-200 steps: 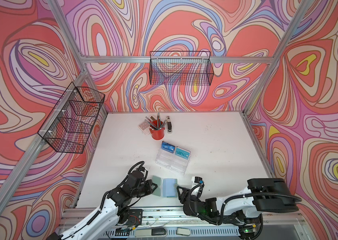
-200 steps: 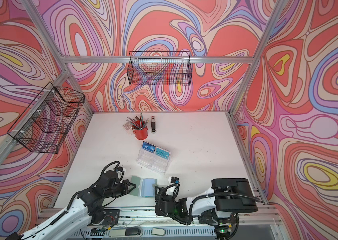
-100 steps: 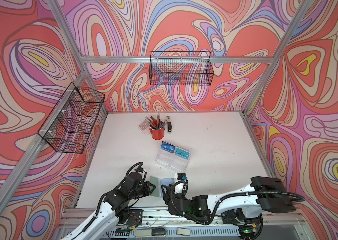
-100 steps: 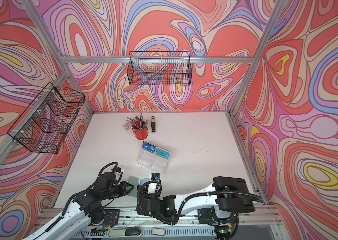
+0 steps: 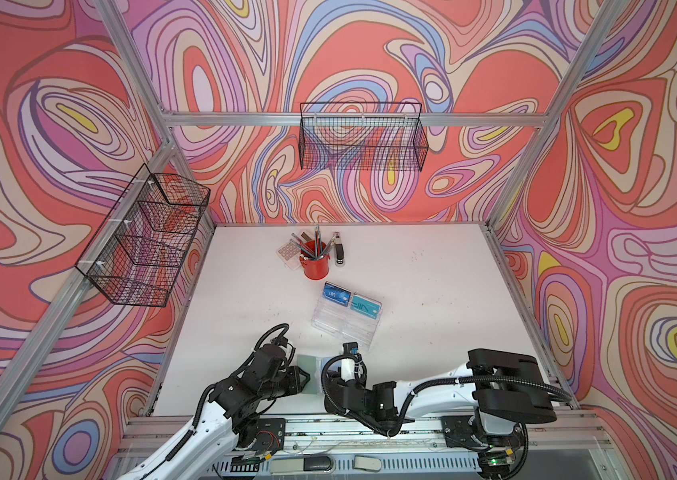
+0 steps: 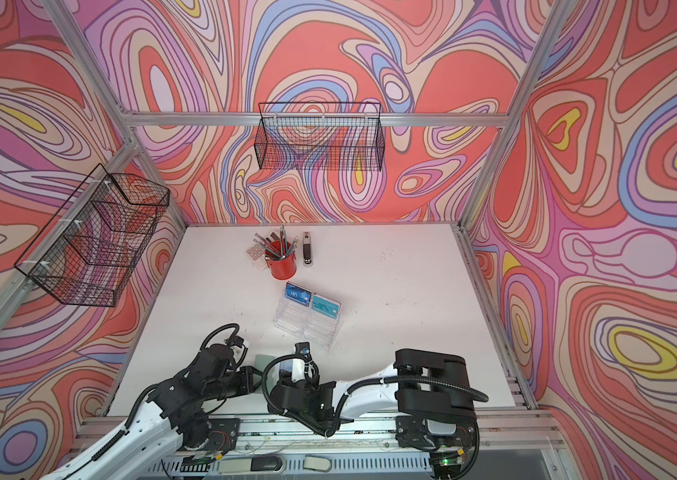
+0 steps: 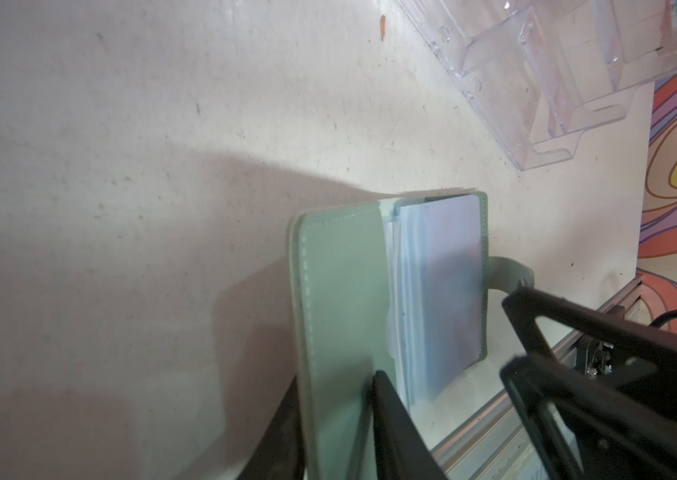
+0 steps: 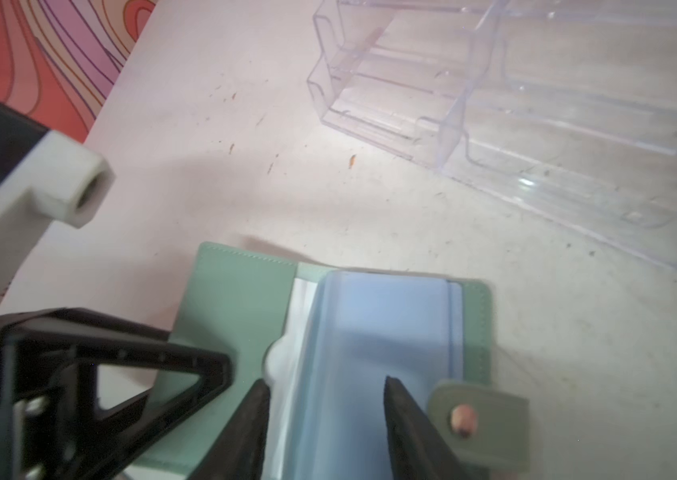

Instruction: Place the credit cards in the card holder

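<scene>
Card holder (image 5: 307,362) lies open on the table (image 5: 411,291) near its front edge, between the two grippers, and shows in both top views (image 6: 264,360). Its sage-green left cover (image 7: 341,291) is tilted, its outer edge raised off the table, and the clear sleeves (image 8: 382,316) are stacked on the right half. The top one looks pale blue, and whether a card sits in it cannot be told. The strap (image 8: 478,415), with a pinkish snap, sticks out from the right edge, undone. The left gripper (image 7: 337,376) has its fingers parted with the near end of the left cover between them; the gap is far wider than the thin cover, so nothing is pinched. The right gripper (image 8: 325,380) hangs over the sleeves with fingers spread, one near the spine and one just beside the strap, grasping nothing. Whether its tips touch the plastic cannot be told. Behind the holder, near it but not touching, is the clear stand (image 5: 343,328), with a blue card (image 5: 334,294) and a teal card (image 5: 365,307) side by side in its back tier.
</scene>
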